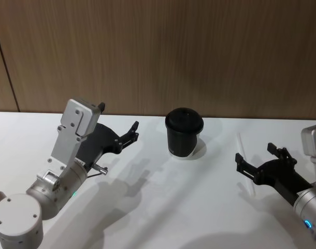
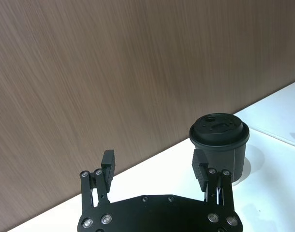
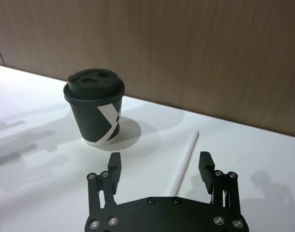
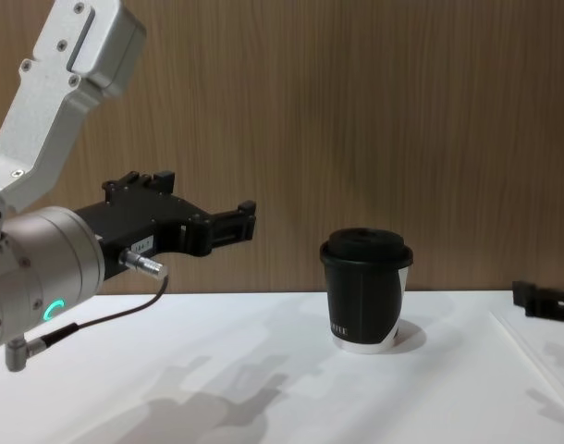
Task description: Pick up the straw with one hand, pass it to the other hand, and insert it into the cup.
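The black lidded cup (image 1: 184, 132) stands upright at the back middle of the white table, and it shows from the side in the chest view (image 4: 365, 291). The white straw (image 1: 240, 144) lies flat on the table to the right of the cup. My right gripper (image 1: 255, 154) hovers open just over the straw's near end. In the right wrist view the straw (image 3: 188, 154) runs between the spread fingers of that gripper (image 3: 160, 166). My left gripper (image 1: 133, 132) is raised left of the cup, open and holding nothing, with the cup (image 2: 219, 145) beyond one of its fingers (image 2: 108, 164).
A wood-panelled wall (image 1: 199, 52) closes off the back edge of the table (image 1: 163, 207). The left arm's silver wrist and cable (image 4: 42, 277) loom large at the chest view's left.
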